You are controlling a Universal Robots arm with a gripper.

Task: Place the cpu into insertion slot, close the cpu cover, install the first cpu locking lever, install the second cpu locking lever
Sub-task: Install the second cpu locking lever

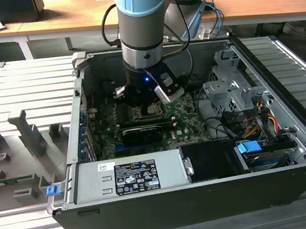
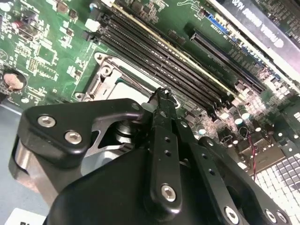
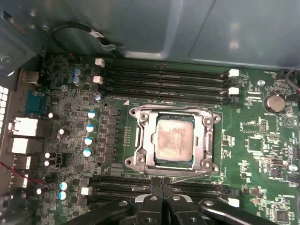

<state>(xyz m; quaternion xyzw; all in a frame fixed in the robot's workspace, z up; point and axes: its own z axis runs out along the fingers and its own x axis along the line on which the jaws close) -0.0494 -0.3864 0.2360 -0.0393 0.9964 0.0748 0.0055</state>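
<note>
The jaws (image 3: 162,185) are pressed together with nothing between them, their tips poised just beside the socket's edge where a thin locking lever (image 3: 187,178) lies along the cpu cover (image 3: 174,138). In the first wrist view the cpu (image 3: 174,139) sits flat in the insertion slot (image 3: 145,139), and the cover is down around it, its window showing the chip's silvery top. Rows of long black memory slots (image 3: 164,79) run close along both sides of the socket. In the exterior view the arm reaches down into the open computer case (image 1: 168,201), the gripper (image 1: 148,108) over the motherboard (image 1: 186,119) near the case's far wall, a black graphics card (image 1: 143,131) just nearer.
</note>
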